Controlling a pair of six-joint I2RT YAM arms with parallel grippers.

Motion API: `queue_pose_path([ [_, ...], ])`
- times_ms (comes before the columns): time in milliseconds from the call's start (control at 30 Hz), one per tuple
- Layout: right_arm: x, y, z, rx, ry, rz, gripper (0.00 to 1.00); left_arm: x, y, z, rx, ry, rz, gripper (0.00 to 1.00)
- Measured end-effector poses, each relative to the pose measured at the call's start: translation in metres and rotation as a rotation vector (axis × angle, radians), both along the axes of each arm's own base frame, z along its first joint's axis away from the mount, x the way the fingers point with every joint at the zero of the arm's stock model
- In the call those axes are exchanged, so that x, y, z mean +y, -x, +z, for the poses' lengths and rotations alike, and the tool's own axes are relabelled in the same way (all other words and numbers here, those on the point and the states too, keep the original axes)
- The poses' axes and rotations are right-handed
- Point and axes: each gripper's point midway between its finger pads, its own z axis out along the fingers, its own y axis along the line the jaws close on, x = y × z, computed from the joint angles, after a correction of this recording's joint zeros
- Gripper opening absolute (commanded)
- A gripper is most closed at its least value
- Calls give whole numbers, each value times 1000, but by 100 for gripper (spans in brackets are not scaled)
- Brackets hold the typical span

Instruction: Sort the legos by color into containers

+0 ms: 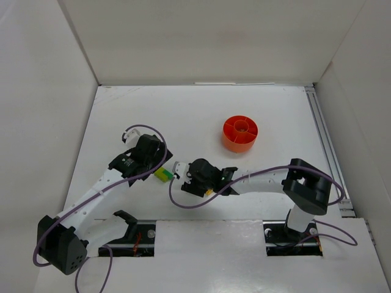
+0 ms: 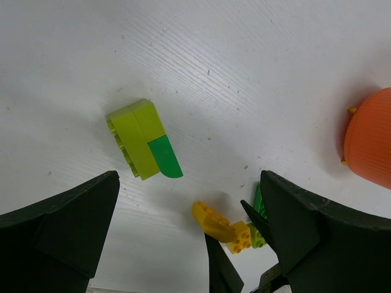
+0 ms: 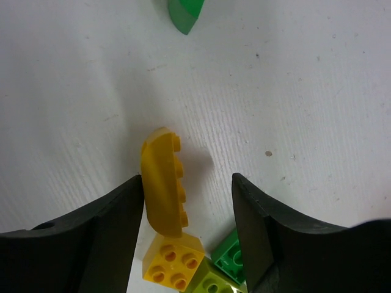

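The right gripper [image 3: 188, 183] stands parted astride a yellow curved plastic brick [image 3: 164, 190], which lies against one finger and is not clamped. A yellow square brick [image 3: 173, 259] and a small green brick [image 3: 231, 256] sit at the frame's bottom. The left gripper [image 2: 189, 177] gapes wide, grasping nothing. Above it lies a lime-and-green brick pair [image 2: 143, 146]. The round orange plastic dish [image 1: 239, 133] sits farther up, right of centre, well apart.

You're looking at a matt white table [image 2: 244, 73] with a fine, lined grain. The yellow brick [image 3: 162, 189] and lime brick [image 2: 137, 137] are smooth plastic with a soft sheen. The dish [image 2: 369, 143] is finely ribbed orange plastic; the right fingers [image 3: 104, 244] look matt black.
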Motion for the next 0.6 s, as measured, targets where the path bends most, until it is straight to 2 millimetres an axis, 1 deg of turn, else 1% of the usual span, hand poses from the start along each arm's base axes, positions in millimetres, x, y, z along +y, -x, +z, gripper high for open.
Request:
queue_pose_path([
  [67, -2, -3, -1, 1, 1, -10, 63, 0, 0, 0, -1, -1, 2, 99],
  [167, -4, -5, -2, 0, -2, -18, 56, 0, -1, 0, -2, 1, 3, 99],
  [400, 0, -5, 0, 3, -24, -8, 57, 1, -1, 1, -7, -4, 8, 99],
  [433, 1, -5, 0, 3, -28, -7, 55, 1, -1, 1, -7, -4, 8, 99],
  [533, 3, -5, -1, 3, -31, 3, 32, 1, -2, 1, -8, -5, 9, 99],
  [600, 4, -4, -2, 4, -29, 11, 24, 2, -2, 1, -9, -5, 10, 99],
])
